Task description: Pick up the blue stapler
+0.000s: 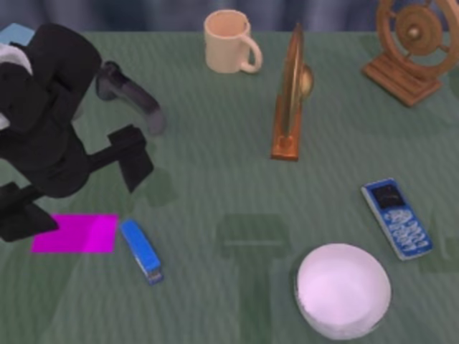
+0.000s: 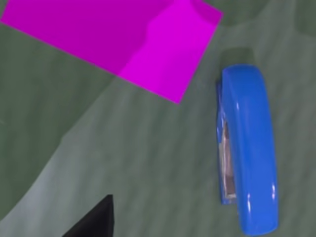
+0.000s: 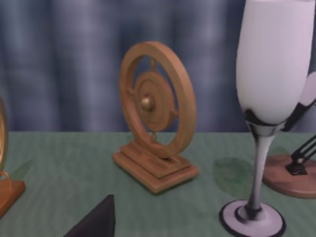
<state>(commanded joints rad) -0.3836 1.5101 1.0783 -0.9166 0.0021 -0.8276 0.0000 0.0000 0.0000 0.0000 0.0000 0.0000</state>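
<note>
Over on the table's left side, the left arm hangs above the green table (image 1: 215, 193), its left gripper (image 1: 128, 161) pointing toward the middle. Whether its fingers are spread or closed I cannot tell from here; the left wrist view catches only one dark fingertip (image 2: 96, 219) at the frame's edge. Just below the arm lies a flat magenta patch (image 1: 75, 233), and right beside its right edge sits the blue stapler (image 1: 141, 251), lying flat, angled, grey tip toward the near edge. The left wrist view has it close: glossy blue top (image 2: 252, 148), metal underside showing along one side, and nothing is touching it.

Moving along, a cream mug (image 1: 229, 41) stands at the far edge, then an upright wooden disc ornament (image 1: 290, 97) seen edge-on. Near the front sits a white bowl (image 1: 343, 290), and to its right the blue-and-white phone (image 1: 396, 218). Far right corner: a wooden wheel ornament (image 1: 409, 46), which the right wrist view (image 3: 155, 118) also shows, beside a tall white glass (image 3: 269, 98). The right gripper itself is out of sight in the top view.
</note>
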